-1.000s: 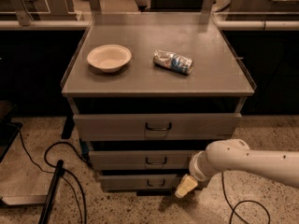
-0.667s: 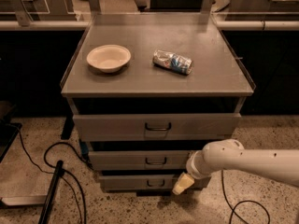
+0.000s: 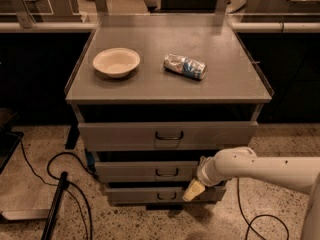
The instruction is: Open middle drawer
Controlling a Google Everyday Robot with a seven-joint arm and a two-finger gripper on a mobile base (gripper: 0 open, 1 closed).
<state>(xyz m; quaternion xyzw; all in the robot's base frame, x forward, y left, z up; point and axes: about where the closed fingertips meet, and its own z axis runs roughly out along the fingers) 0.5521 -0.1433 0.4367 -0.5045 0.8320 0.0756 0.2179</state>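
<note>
Grey metal desk [image 3: 150, 86], viewed from above and in front, with three drawers stacked under its top. On the top, a pale bowl [image 3: 116, 62] to the left and a crushed can [image 3: 185, 66] lying on its side to the right, well apart from each other.

Below, the middle drawer [image 3: 130, 172], set between the wider top drawer [image 3: 115, 135] and the narrower bottom drawer [image 3: 135, 195]. At the centre of its flat front, a small dark loop handle [image 3: 167, 172].

Reaching in from the right edge, a white arm [image 3: 270, 169], low and near the floor. At its end the hand [image 3: 194, 189], pale yellow at the tip, just under the right end of the middle drawer's front and before the right part of the bottom drawer. Right of and below the handle, apart from it. Fingers spread; cannot tell whether touching either drawer front.

On the speckled floor [image 3: 150, 224] at the left, a dark bar [image 3: 55, 204] lying aslant.
</note>
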